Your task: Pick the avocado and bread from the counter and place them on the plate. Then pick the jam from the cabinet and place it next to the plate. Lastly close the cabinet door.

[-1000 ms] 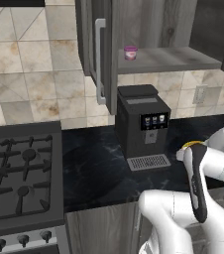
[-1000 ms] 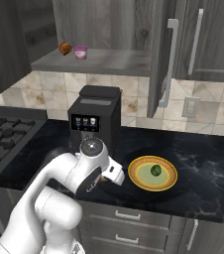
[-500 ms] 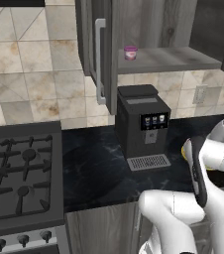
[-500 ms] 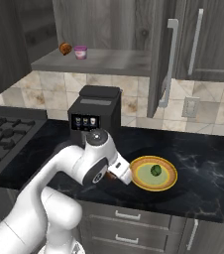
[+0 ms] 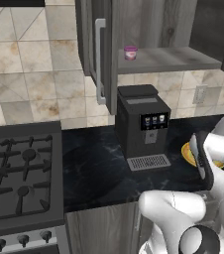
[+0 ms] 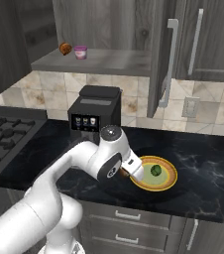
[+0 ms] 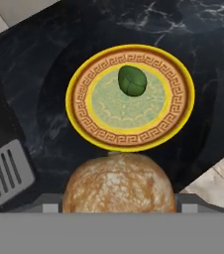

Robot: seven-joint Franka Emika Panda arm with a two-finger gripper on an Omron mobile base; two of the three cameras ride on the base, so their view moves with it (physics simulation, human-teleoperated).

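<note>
While the bread (image 7: 118, 183) sits gripped between the half-open jaws of the gripper (image 6: 126, 173), the plate (image 7: 79, 106) lies just ahead with the avocado (image 7: 132, 80) on its far side. Releasing short of the rim could roll the bread onto the counter (image 7: 44, 94). Since the earlier frames, the arm has swung nearer the plate.

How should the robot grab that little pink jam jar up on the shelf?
Best guess: pinch the jam around its round sides, about halfway up, coming straight in through the open front of the cabinet. It stands upright near the front edge of the shelf, so the front looks free. A brown lump sits close on one side, so go in carefully there.
</note>
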